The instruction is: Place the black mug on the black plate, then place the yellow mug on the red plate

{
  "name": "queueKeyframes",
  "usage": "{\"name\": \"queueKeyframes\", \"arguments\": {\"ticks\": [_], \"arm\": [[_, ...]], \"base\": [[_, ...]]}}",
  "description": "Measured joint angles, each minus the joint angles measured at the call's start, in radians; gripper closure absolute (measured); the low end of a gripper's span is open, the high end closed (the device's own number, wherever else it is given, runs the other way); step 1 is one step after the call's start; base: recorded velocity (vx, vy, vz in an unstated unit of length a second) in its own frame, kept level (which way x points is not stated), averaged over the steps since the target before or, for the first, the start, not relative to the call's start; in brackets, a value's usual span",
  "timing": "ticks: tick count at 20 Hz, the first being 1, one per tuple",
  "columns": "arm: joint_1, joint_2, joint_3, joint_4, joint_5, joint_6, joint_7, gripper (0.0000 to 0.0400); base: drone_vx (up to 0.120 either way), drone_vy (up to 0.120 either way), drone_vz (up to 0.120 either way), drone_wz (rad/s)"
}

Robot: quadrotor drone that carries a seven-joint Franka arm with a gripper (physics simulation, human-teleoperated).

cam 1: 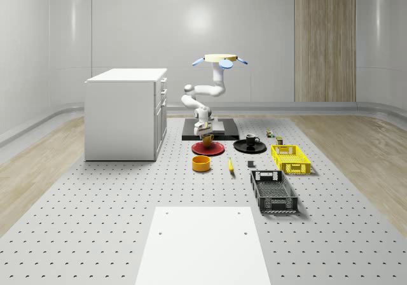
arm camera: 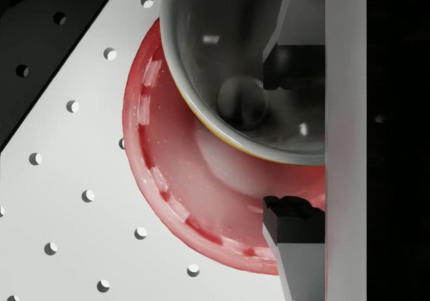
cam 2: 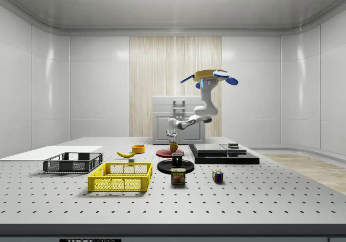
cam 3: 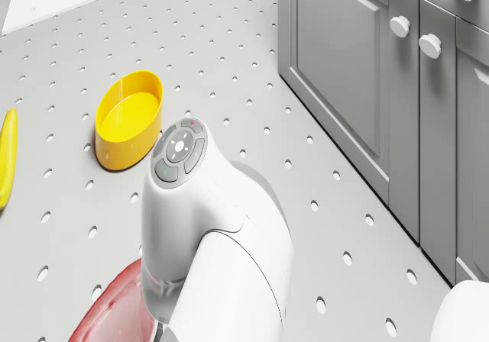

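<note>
Risk of tipping: yellow ceramic mug (cam 1: pixel 207 139) with its rim between the open fingers of the end effector (arm camera: pixel 290 140), one finger inside the bowl and one outside, standing on the round red plate (arm camera: pixel 176 200). Seems offset toward one rim of that plate in the wrist view, though hard to judge. Could topple or roll off onto the perforated tabletop (cam 1: pixel 114 196) if knocked while off-centre. Drone (cam 1: pixel 220 60) hovering above the black platform (cam 1: pixel 226 130), well clear of the grey cabinet (cam 1: pixel 124 113). Small black mug (cam 1: pixel 250 140) already seated on the round black plate (cam 1: pixel 240 147) beside the red one.
</note>
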Motion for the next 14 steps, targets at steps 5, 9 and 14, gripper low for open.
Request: {"name": "queueKeyframes", "arguments": {"ticks": [5,9,14], "arm": [[0.009,-0.011,0.03,-0.018,0.028,-0.015,0.0,0.0034],[0.02,-0.022,0.069,-0.038,0.062,-0.034,0.0,0.0013],[0.027,-0.031,0.097,-0.051,0.089,-0.046,0.0,0.0004]], "base": [[0.0,0.0,0.0,0.0],[0.0,0.0,0.0,0.0],[0.0,0.0,0.0,0.0]]}}
